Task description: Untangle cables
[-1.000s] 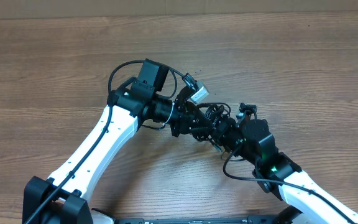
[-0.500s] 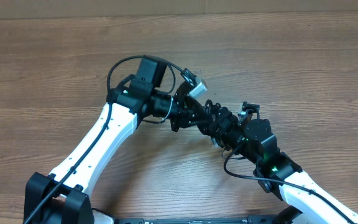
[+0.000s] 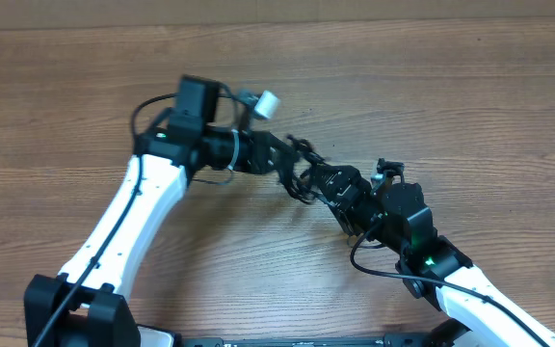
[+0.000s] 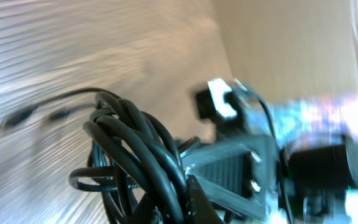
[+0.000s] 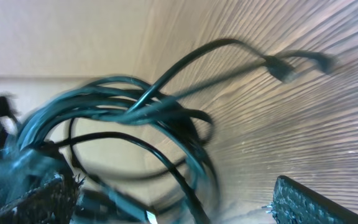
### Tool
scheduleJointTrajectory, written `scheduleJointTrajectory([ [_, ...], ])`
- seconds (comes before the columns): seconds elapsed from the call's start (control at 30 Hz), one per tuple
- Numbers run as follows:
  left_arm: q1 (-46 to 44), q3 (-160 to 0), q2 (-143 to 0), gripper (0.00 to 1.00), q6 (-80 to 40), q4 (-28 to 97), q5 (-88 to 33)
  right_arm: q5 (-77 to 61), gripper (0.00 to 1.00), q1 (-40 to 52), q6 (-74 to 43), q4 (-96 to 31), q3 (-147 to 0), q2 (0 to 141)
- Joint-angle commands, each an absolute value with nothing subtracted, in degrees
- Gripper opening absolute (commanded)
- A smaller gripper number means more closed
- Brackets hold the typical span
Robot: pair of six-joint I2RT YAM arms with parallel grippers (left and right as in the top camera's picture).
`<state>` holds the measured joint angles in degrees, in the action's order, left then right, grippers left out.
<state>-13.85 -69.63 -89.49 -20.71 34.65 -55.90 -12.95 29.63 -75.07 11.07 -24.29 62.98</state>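
Wood table [image 3: 470, 87] all round. Nearest the base is the right gripper [image 3: 335, 186], fingers spread wide with nothing in them. The cables [image 3: 305, 166] are one knotted black bundle just off its tips at about 10 o'clock, a couple of plug ends sticking out loose. Farther along that line, the left gripper [image 3: 284, 166] is clamped on the bundle.

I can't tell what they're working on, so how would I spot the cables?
Find the middle of the wooden table, where the two white arms meet. There the left hand pinches a small knot of thin black cables. Unlike the thicker wires on the arms, these curl loosely and end in small plugs.
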Motion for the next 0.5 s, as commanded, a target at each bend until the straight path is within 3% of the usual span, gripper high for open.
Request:
scheduleJointTrajectory([
  [0.0, -11.88, -70.22, -87.64, 0.04, -41.78, 34.63, -46.87, -8.29, 1.0, 28.88, -78.02, 7.79, -24.08, 60.18],
  [0.13, -11.79, -70.22, -87.64, 0.04, -59.72, 37.15, -38.7, -10.28, 1.0, 28.88, -76.27, 6.13, -24.08, 59.79],
  [0.3, -12.14, -70.22, -87.64, 0.04, -94.19, 44.99, -34.65, -15.38, 1.0, 31.77, -65.87, 5.45, -24.08, 59.79],
  [0.47, -12.45, -70.22, -87.64, 0.04, -104.71, 46.48, -31.97, -16.47, 1.0, 37.69, -78.74, 3.29, -24.08, 59.92],
])
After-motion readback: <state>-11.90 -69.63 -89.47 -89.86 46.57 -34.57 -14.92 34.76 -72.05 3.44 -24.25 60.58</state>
